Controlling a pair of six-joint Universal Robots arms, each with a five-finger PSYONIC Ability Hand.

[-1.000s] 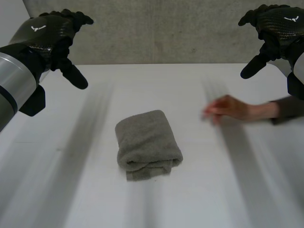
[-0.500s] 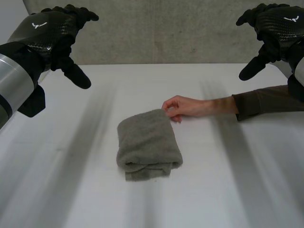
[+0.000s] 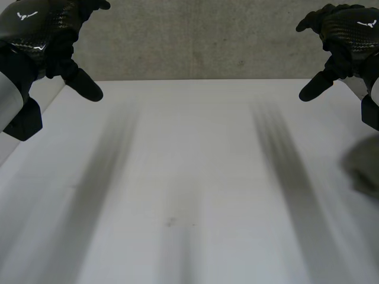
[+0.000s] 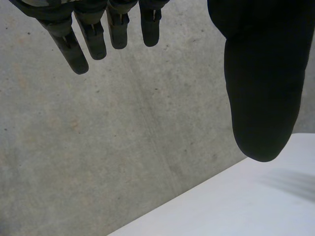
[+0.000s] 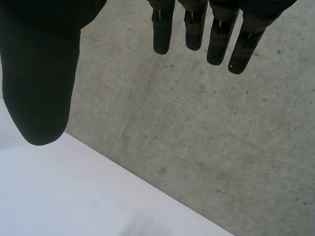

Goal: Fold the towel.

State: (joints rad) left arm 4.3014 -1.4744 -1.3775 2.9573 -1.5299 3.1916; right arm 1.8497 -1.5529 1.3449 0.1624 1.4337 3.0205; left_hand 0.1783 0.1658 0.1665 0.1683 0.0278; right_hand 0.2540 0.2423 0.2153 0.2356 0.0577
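The left robot hand (image 3: 41,35) hangs at upper left and the right robot hand (image 3: 346,32) at upper right, both above the counter (image 3: 189,177) with fingers relaxed, holding nothing. A blurred grey shape, seemingly the towel (image 3: 364,168), lies at the frame's right edge.

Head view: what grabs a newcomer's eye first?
The left robot hand and the right robot hand hang open over the far corners of the white table, holding nothing. At the table's right edge, below the right robot hand, lies a blurred grey-green shape, likely the towel.

Black carbon-weave left hand (image 3: 37,31), white winged logo on back; black carbon-weave right hand (image 3: 348,31), same logo; silver-grey left forearm (image 3: 7,102); black segmented fingers (image 4: 69,46)
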